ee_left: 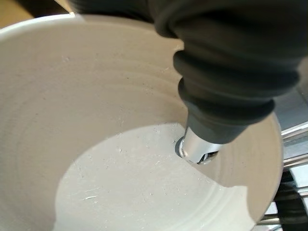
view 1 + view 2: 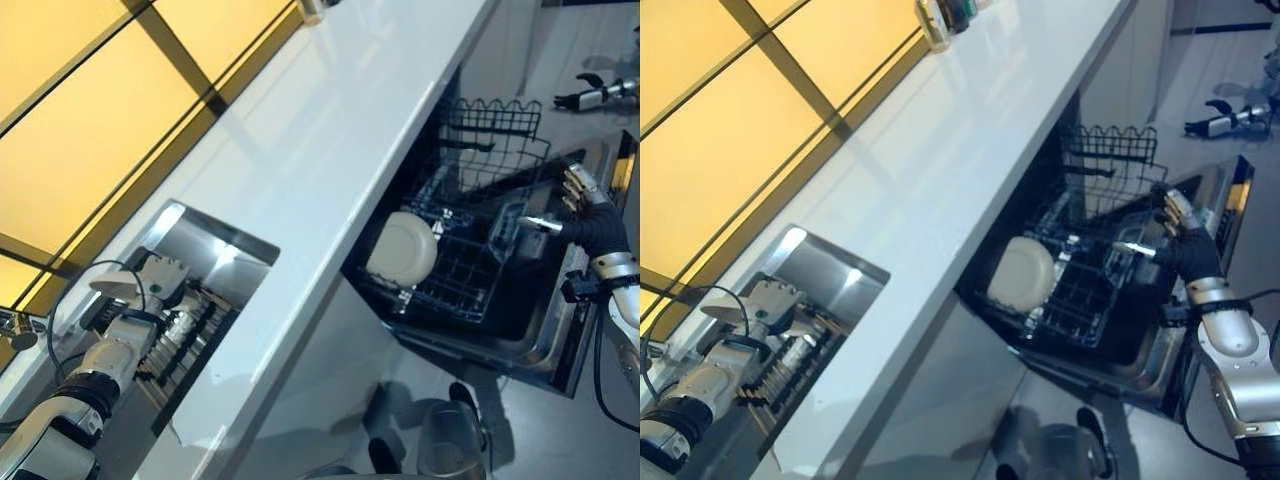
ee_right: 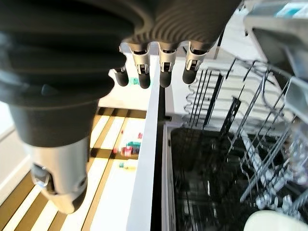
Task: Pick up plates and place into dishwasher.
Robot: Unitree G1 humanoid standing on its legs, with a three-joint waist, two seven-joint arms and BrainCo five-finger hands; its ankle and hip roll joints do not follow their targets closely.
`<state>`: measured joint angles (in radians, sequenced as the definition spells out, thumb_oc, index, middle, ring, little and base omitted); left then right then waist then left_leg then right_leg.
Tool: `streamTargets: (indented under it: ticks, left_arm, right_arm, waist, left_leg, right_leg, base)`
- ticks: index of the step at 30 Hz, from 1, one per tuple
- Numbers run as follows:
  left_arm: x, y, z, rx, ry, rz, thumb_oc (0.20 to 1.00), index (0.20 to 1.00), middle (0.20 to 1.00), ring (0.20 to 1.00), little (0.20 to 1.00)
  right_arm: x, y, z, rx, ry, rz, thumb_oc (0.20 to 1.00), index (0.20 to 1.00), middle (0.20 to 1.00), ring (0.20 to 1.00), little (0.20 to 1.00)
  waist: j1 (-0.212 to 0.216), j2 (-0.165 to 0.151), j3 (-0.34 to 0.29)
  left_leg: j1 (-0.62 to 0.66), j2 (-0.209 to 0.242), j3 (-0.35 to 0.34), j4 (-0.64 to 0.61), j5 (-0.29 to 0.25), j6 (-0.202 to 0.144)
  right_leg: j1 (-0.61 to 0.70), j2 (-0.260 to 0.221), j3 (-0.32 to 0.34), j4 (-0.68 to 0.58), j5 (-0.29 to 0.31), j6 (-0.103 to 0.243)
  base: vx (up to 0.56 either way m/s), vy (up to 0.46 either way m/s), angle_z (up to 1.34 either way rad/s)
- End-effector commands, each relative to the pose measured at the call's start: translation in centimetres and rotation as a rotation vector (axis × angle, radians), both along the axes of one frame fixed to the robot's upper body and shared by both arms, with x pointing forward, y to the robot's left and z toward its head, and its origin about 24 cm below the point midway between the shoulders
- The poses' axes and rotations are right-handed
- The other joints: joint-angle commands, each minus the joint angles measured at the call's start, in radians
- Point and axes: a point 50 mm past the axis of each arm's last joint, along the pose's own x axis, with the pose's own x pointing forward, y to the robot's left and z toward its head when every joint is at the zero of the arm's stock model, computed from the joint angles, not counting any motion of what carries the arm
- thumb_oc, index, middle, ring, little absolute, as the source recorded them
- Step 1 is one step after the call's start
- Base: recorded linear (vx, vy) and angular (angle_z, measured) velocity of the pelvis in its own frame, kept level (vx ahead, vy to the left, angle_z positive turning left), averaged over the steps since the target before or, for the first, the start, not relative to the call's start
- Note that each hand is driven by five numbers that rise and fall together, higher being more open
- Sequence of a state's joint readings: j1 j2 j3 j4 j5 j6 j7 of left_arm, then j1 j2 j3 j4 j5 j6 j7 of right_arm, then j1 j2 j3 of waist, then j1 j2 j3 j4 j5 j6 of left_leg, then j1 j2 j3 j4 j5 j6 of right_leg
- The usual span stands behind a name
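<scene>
Left hand (image 2: 150, 283) is down in the sink (image 2: 240, 250), thumb pressed on a white plate (image 1: 120, 159); its fingers are hidden, so grip unclear. Right hand (image 2: 1180, 225) hangs open, empty, over the dishwasher rack (image 2: 470, 270), where another plate (image 2: 402, 249) stands upright.

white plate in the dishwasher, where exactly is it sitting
The white plate stands on edge in the dishwasher's lower rack, at its end nearest the counter, left of the right hand.

cream plate (image 2: 402, 249), black rack (image 2: 470, 260)
</scene>
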<state>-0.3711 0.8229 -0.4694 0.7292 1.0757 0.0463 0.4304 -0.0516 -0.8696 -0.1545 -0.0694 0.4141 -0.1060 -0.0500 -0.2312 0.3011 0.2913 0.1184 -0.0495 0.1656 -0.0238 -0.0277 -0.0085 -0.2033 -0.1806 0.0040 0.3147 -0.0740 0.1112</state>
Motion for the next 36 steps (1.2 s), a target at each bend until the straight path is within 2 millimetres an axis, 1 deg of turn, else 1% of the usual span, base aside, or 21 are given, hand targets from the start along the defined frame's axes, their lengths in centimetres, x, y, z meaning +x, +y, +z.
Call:
streamTargets:
  ticks: [1,7,11,14,18,19,20,23,24,25,27,30,32,34,36]
  left_arm:
    - [-1.3,1.6,-0.8,-0.068,-0.032,0.084,0.200,0.200,0.200,0.200,0.200]
    - [-2.2,3.4,0.5,-0.127,-0.238,0.181,0.200,0.200,0.200,0.200,0.200]
    - [-3.2,4.6,1.3,-0.154,-0.357,0.233,0.200,0.200,0.200,0.200,0.200]
    - [-3.5,5.0,2.1,-0.192,-0.440,0.246,0.200,0.200,0.200,0.200,0.200]
    - [-3.6,5.0,3.3,-0.301,-0.556,0.250,0.200,0.200,0.200,0.200,0.200]
    - [-3.6,4.9,3.6,-0.334,-0.585,0.249,0.200,0.200,0.200,0.200,0.200]
    - [-3.6,4.7,4.5,-0.389,-0.637,0.236,0.200,0.200,0.200,0.200,0.200]
    - [-3.9,4.3,5.5,-0.439,-0.700,0.199,0.200,0.200,0.200,0.200,0.200]
    - [-4.0,4.0,6.1,-0.463,-0.730,0.165,0.200,0.200,0.200,0.200,0.200]
    - [-4.0,3.8,6.7,-0.469,-0.745,0.145,0.200,0.200,0.200,0.200,0.200]
    - [-4.0,3.3,8.3,-0.514,-0.796,0.083,0.200,0.200,0.200,0.200,0.200]
    - [-3.9,2.6,9.8,-0.579,-0.822,0.014,0.200,0.200,0.200,0.200,0.200]
    - [-3.5,1.8,11.3,-0.646,-0.837,-0.036,0.200,0.200,0.200,0.200,0.200]
    - [-3.1,0.9,12.4,-0.746,-0.843,-0.089,0.200,0.200,0.200,0.200,0.200]
    - [-2.8,-0.1,13.0,-0.865,-0.817,-0.143,0.200,0.200,0.200,0.200,0.200]
  right_arm:
    - [-0.8,1.3,1.6,-0.014,-0.107,0.062,1.000,1.000,1.000,1.000,1.000]
    - [-1.0,1.1,1.4,0.001,-0.115,0.068,1.000,1.000,1.000,1.000,1.000]
    - [-1.2,0.9,1.1,0.023,-0.131,0.075,1.000,1.000,1.000,1.000,1.000]
    - [-1.4,1.0,1.0,0.045,-0.149,0.086,1.000,1.000,1.000,1.000,1.000]
    - [-1.4,1.6,1.2,0.067,-0.180,0.111,1.000,1.000,1.000,1.000,1.000]
    - [-1.4,1.8,1.2,0.070,-0.193,0.117,1.000,1.000,1.000,1.000,1.000]
    - [-1.4,2.1,1.2,0.084,-0.210,0.121,1.000,1.000,1.000,1.000,1.000]
    - [-1.4,2.6,1.3,0.102,-0.246,0.130,1.000,1.000,1.000,1.000,1.000]
    - [-1.3,2.9,1.5,0.111,-0.265,0.128,1.000,1.000,1.000,1.000,1.000]
    - [-1.2,3.1,1.6,0.116,-0.276,0.127,1.000,1.000,1.000,1.000,1.000]
    - [-1.1,3.5,2.0,0.133,-0.313,0.128,1.000,1.000,1.000,1.000,1.000]
    - [-0.7,4.2,2.4,0.154,-0.349,0.140,1.000,1.000,1.000,1.000,1.000]
    - [-0.2,4.9,2.9,0.163,-0.373,0.153,1.000,1.000,1.000,1.000,1.000]
    - [0.2,5.9,3.3,0.172,-0.395,0.172,1.000,1.000,1.000,1.000,1.000]
    - [0.5,6.7,3.6,0.176,-0.413,0.198,1.000,1.000,1.000,1.000,1.000]
  waist:
    - [0.002,-0.086,-0.113]
    - [0.023,-0.106,-0.153]
    - [0.045,-0.123,-0.183]
    - [0.064,-0.140,-0.202]
    - [0.092,-0.162,-0.223]
    - [0.102,-0.168,-0.228]
    - [0.119,-0.179,-0.236]
    - [0.146,-0.199,-0.248]
    - [0.165,-0.210,-0.255]
    - [0.175,-0.216,-0.258]
    - [0.205,-0.232,-0.265]
    - [0.229,-0.247,-0.272]
    - [0.248,-0.255,-0.275]
    - [0.267,-0.263,-0.275]
    - [0.282,-0.270,-0.277]
  left_leg:
    - [-0.058,-0.069,0.003,0.088,-0.054,0.016]
    - [-0.027,-0.061,-0.016,0.056,-0.051,0.009]
    - [-0.011,-0.047,-0.032,0.029,-0.043,0.003]
    - [-0.004,-0.036,-0.050,0.012,-0.038,-0.001]
    - [0.002,-0.026,-0.073,0.001,-0.037,-0.003]
    - [0.003,-0.023,-0.077,0.001,-0.038,-0.004]
    - [0.004,-0.019,-0.085,0.002,-0.041,-0.003]
    - [0.005,-0.011,-0.100,0.001,-0.045,-0.002]
    - [0.005,-0.006,-0.112,0.000,-0.046,-0.001]
    - [0.006,-0.003,-0.117,0.000,-0.048,-0.001]
    - [0.005,0.003,-0.131,0.003,-0.052,0.000]
    - [0.004,0.010,-0.143,0.003,-0.055,-0.001]
    - [0.002,0.014,-0.156,0.003,-0.055,-0.002]
    - [0.000,0.018,-0.168,0.003,-0.055,-0.002]
    - [-0.003,0.019,-0.180,0.003,-0.055,-0.002]
  right_leg:
    - [0.155,-0.010,-0.029,-0.218,0.040,0.011]
    - [0.194,-0.003,-0.057,-0.243,0.032,0.008]
    - [0.218,0.009,-0.076,-0.255,0.022,0.003]
    - [0.232,0.019,-0.089,-0.258,0.012,0.000]
    - [0.248,0.030,-0.106,-0.261,0.002,-0.005]
    - [0.252,0.032,-0.112,-0.261,-0.001,-0.005]
    - [0.258,0.037,-0.119,-0.262,-0.005,-0.007]
    - [0.269,0.045,-0.130,-0.263,-0.012,-0.010]
    - [0.274,0.052,-0.135,-0.263,-0.015,-0.012]
    - [0.279,0.056,-0.138,-0.265,-0.017,-0.013]
    - [0.288,0.066,-0.146,-0.266,-0.022,-0.016]
    - [0.297,0.076,-0.155,-0.273,-0.024,-0.018]
    - [0.302,0.085,-0.159,-0.275,-0.026,-0.020]
    - [0.307,0.093,-0.164,-0.278,-0.027,-0.023]
    - [0.311,0.098,-0.168,-0.283,-0.027,-0.024]
  base:
    - [-0.04,-0.011,0.14]
    - [-0.06,-0.033,0.10]
    - [-0.08,-0.068,0.11]
    - [-0.09,-0.102,0.12]
    - [-0.07,-0.085,0.11]
    - [-0.07,-0.115,0.05]
    - [-0.08,-0.140,0.09]
    - [-0.07,-0.120,0.14]
    - [-0.07,-0.124,0.10]
    - [-0.09,-0.154,0.14]
    - [-0.08,-0.140,0.26]
    - [-0.07,-0.113,0.18]
    - [-0.07,-0.108,0.23]
    - [-0.07,-0.100,0.16]
    - [-0.06,-0.085,0.22]
